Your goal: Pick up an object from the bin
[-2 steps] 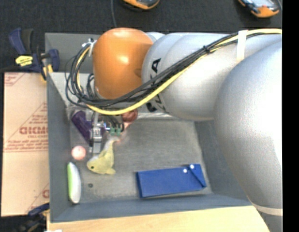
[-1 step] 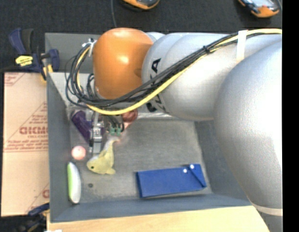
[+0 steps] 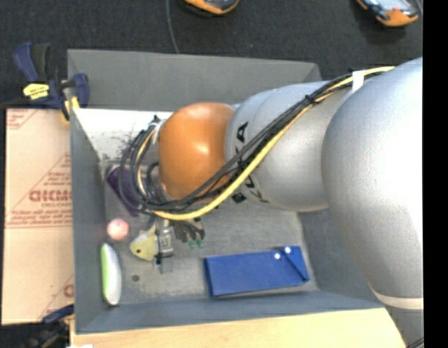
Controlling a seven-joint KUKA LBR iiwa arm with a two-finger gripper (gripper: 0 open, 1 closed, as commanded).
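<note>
My gripper [image 3: 164, 252] reaches down into the lower left part of the bin, below the orange cover on the wrist. A small pale yellow thing [image 3: 143, 248] lies right against its left side, touching or nearly touching it. A pink ball [image 3: 118, 228] sits a little further left and up. A white oblong thing with a green stripe [image 3: 110, 272] lies along the bin's left wall, below the ball. A small green bit [image 3: 197, 243] shows just right of the gripper.
A flat blue box [image 3: 256, 270] lies on the bin floor at the lower right of the gripper. A purple thing [image 3: 125, 183] sits by the left wall, partly under the cables. The arm covers the bin's right and upper middle.
</note>
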